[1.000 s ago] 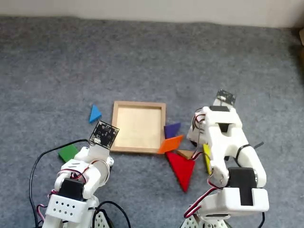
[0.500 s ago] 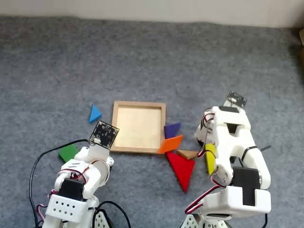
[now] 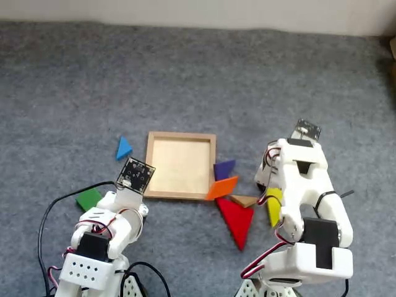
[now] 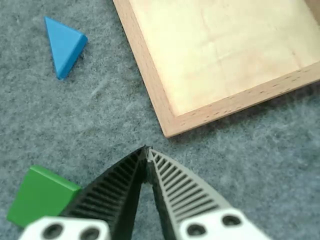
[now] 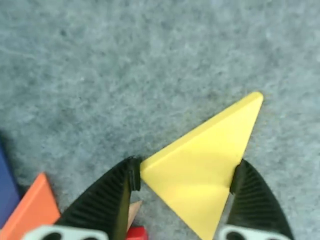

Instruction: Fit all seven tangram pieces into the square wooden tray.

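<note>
The square wooden tray (image 3: 149, 166) lies on the grey carpet with nothing inside it. To its right lie a purple piece (image 3: 224, 168), an orange parallelogram (image 3: 222, 187), a tan triangle (image 3: 244, 200) and a big red triangle (image 3: 236, 219). My right gripper (image 5: 185, 175) is shut on the yellow triangle (image 5: 205, 165), one finger at each side of it; the triangle (image 3: 274, 207) peeks out under that arm. My left gripper (image 4: 147, 152) is shut on nothing, just off the tray's near left corner (image 4: 167, 127). A blue triangle (image 4: 62, 45) and a green square (image 4: 40, 200) lie left of the tray.
Grey carpet stretches wide beyond the tray toward the far wall edge (image 3: 198, 25). The orange piece (image 5: 30, 210) and the purple piece (image 5: 6, 190) lie close beside my right gripper. A black cable (image 3: 55, 210) loops beside the left arm's base.
Over the last second the right gripper closed on the yellow triangle. The left arm has kept still.
</note>
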Available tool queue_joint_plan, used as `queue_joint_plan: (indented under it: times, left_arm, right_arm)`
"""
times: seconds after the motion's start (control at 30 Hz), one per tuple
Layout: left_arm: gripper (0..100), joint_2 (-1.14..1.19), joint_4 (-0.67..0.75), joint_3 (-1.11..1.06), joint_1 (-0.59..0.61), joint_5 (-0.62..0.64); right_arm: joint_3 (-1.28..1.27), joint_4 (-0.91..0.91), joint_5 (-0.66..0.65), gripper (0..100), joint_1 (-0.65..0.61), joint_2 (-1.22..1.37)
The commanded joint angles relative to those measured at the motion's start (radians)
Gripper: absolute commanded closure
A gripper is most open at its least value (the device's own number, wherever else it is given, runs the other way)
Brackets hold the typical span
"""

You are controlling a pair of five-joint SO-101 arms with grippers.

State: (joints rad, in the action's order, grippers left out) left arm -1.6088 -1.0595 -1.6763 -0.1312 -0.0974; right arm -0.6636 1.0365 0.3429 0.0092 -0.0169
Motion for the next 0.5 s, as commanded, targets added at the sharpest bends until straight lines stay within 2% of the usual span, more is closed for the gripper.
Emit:
queue_joint_plan:
  times: [0.0, 0.27, 0.47]
  left_arm:
    - [99, -0.008, 0.000, -0.028, 0.004, -0.008]
    - [99, -0.008, 0.000, -0.028, 0.004, -0.008]
    - [99, -0.008, 0.000, -0.028, 0.004, -0.008]
  right_arm:
    - [-0.004, 0.001, -0.021, 81.5, -0.018, -0.070]
    - [0.001, 0.028, -0.068, 81.5, -0.154, -0.305]
    - [0.125, 0.087, -0.068, 81.5, -0.285, -0.298]
